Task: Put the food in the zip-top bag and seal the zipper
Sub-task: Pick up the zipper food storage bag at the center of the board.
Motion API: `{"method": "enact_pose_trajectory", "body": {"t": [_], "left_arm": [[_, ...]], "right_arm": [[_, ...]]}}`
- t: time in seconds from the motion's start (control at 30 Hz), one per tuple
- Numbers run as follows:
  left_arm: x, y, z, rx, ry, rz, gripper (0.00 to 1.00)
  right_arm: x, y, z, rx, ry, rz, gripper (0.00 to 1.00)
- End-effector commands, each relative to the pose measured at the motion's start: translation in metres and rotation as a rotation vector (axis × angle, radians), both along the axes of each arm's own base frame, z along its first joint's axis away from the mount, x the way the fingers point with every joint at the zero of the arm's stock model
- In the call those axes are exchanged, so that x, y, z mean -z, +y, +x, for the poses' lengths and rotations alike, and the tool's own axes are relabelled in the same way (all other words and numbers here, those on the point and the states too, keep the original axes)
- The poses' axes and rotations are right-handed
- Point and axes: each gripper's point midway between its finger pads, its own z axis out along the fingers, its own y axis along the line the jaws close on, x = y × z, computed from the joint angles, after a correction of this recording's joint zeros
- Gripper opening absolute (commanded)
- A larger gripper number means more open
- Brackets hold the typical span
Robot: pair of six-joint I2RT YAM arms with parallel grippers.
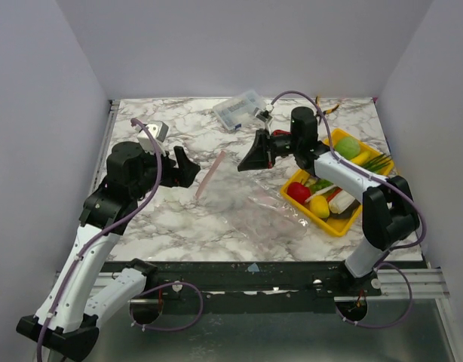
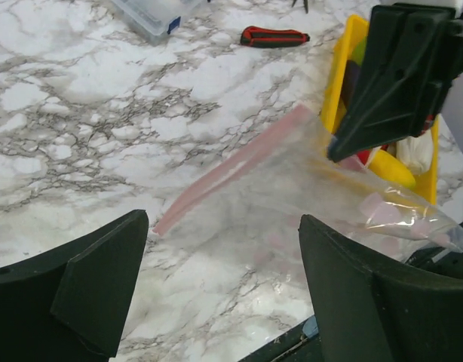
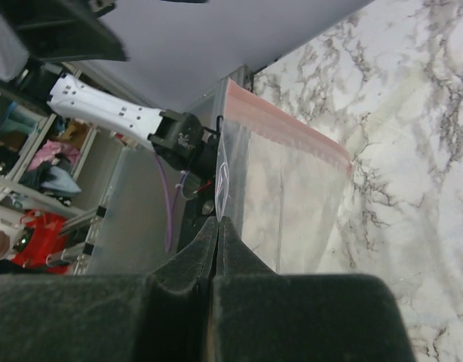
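Reaching left gripper (image 2: 224, 286): jaws wide, nothing between them, high over the marble and just short of the near end of the pink strip.
Left-side risk: if those jaws close too low they pinch both layers together, and the mouth stays flat instead of opening.
Bag (image 2: 292, 204): clear and slack, spread between the two arms, one edge lifted off the table, no food inside.
Zipper strip (image 2: 231, 170): runs diagonally along the mouth; whether it is pressed shut or loose, I cannot tell.
Right gripper (image 3: 219, 222): jaws shut on the bag's thin side edge, close by the strip.
Right-side risk: that is only a sliver of film, so a pull from the other arm could slide it free and drop the bag.
Food (image 1: 320, 205): all of it sits in the yellow tray (image 1: 331, 228), right of the bag under the right arm.
Tray risk: the bag's far end lies against the tray, so a hard tug may drag it across the tomato (image 1: 298, 191) and knock pieces out.
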Motion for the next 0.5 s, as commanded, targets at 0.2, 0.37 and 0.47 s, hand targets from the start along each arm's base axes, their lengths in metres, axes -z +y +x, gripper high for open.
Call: {"method": "enact_pose_trajectory", "body": {"t": [0.2,0.37,0.47], "left_arm": [[0.068,-0.006,0.018,0.059,0.104,0.128,0.82],[0.070,-0.042,0.005,0.272,0.134,0.028,0.84],[0.060,-0.060,-0.006,0.387,0.129,-0.046,0.86]], "right_arm": [[-0.017,-0.015,-0.035,-0.137,-0.030,0.030,0.00],[-0.019,-0.018,-0.041,-0.145,-0.032,0.031,0.00],[-0.021,-0.019,-0.043,-0.147,-0.035,0.033,0.01]]}}
